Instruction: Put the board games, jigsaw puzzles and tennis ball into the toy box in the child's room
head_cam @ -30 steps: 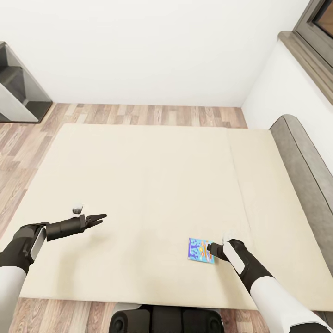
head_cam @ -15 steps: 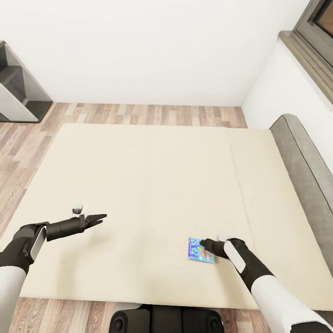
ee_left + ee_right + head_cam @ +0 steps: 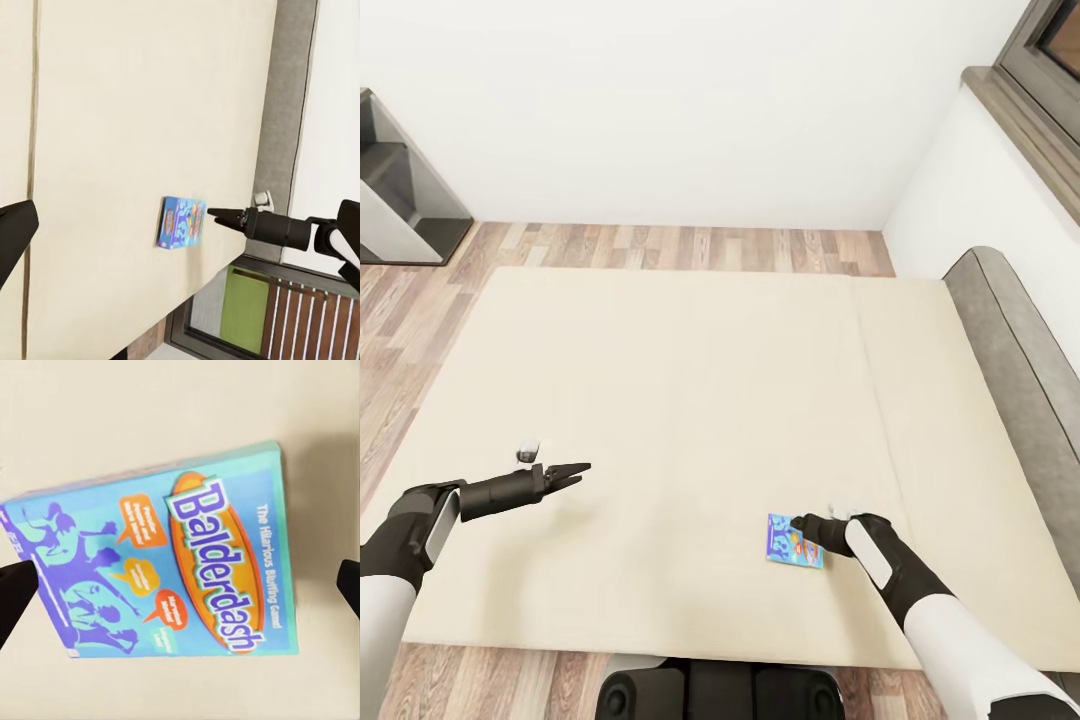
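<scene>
Blue board game (image 3: 161, 566) flat on bed (image 3: 690, 400), between spread right fingers (image 3: 15, 596)

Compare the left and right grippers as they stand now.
The right gripper reaches over the blue board game lying on the bed; the left gripper hovers over bare mattress. The right one's fingers straddle the box, open wide; the left's fingers are open wide too. Both are black.
</scene>
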`<state>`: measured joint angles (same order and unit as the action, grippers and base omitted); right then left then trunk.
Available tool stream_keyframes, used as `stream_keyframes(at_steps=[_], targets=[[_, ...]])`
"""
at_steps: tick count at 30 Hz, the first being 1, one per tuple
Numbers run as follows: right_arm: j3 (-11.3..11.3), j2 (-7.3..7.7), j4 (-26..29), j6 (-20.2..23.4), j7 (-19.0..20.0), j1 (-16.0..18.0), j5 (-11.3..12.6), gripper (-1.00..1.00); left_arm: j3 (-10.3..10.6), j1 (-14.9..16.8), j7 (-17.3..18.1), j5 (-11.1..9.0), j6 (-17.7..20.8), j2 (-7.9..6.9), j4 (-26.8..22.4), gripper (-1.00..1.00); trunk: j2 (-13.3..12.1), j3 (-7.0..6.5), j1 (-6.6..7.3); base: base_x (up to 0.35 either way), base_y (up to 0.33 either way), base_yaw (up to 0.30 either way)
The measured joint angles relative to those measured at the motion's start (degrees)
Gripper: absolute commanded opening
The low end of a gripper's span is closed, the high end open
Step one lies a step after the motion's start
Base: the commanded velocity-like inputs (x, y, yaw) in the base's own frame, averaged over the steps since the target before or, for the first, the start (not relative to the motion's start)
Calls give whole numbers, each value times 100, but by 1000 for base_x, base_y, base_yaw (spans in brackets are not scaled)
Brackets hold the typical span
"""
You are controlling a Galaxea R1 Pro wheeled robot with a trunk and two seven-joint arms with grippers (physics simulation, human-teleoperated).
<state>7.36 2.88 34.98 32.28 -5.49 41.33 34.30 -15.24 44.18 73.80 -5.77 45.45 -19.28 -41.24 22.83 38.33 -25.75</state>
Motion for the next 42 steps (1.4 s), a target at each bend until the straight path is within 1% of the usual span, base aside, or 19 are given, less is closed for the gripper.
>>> stream_keyframes(at_steps=[5,6,8,9,11,14,16,22,29,35,42], targets=[[-5,6,135,8,3,3,0,100,4,0,0,0,0,-4,1,100,0,0,0,0,0,0],[-17,30,167,12,0,5,3,100,5,0,0,0,0,-4,1,100,0,0,0,0,0,0],[-40,115,200,20,-6,9,16,100,5,0,0,0,0,-5,1,100,0,0,0,0,0,0],[-54,197,223,25,-7,11,23,100,4,0,0,0,0,-2,1,100,0,0,0,0,0,0],[-65,295,282,42,-11,18,23,100,1,0,-4,0,0,1,1,100,0,0,0,0,0,0],[-72,398,367,64,0,33,25,100,-4,0,-10,0,0,3,2,100,0,0,0,0,0,0],[-73,428,401,60,21,31,33,100,-7,0,-15,0,0,3,0,100,0,0,0,0,0,0],[-74,444,435,31,51,-1,56,100,-11,0,-29,0,0,4,-3,100,0,0,0,0,0,0],[-74,427,444,20,55,-11,51,100,-12,0,-27,1,0,4,1,100,0,8,0,0,0,0],[-72,382,447,23,55,-13,25,100,-12,0,-26,1,0,4,1,100,0,52,0,0,0,0],[-66,378,444,27,54,-13,22,100,-12,0,-27,1,0,4,1,100,0,116,0,0,0,0]])
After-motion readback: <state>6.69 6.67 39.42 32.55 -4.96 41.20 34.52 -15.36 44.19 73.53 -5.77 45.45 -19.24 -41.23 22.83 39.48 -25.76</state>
